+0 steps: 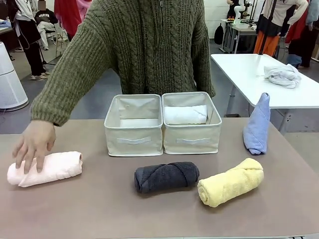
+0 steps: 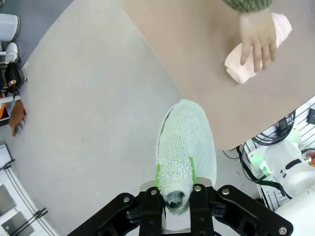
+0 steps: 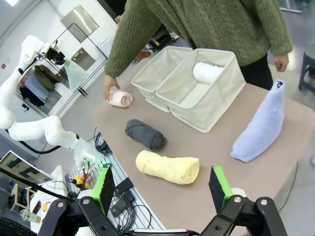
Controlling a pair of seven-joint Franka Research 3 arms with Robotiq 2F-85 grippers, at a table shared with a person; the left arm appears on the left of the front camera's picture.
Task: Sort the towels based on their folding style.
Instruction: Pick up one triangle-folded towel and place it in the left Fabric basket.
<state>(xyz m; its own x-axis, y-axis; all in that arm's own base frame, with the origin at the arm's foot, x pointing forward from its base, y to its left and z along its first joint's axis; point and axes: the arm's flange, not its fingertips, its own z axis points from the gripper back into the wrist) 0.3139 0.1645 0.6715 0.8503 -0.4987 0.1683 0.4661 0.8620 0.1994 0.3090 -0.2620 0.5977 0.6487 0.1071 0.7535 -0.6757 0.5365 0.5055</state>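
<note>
Table [image 2: 197,59] stood nearby | left gripper [image 2: 174,172] clamped teal cone towel [image 2: 187,137] over floor [image 2: 98,123]; slip would drop it | right gripper [image 3: 161,186] gaped apart

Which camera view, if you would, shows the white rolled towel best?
The right wrist view: it looks down into the bin, showing the white roll almost whole. The front view shows its upper part above the bin's front wall.

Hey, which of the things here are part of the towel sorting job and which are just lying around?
Job: pale pink roll, white roll, dark grey roll, yellow roll, periwinkle blue cone, pale teal cone in the left gripper, cream bins.
Lying about: whitish-grey cloth bundle on the far white table.
</note>
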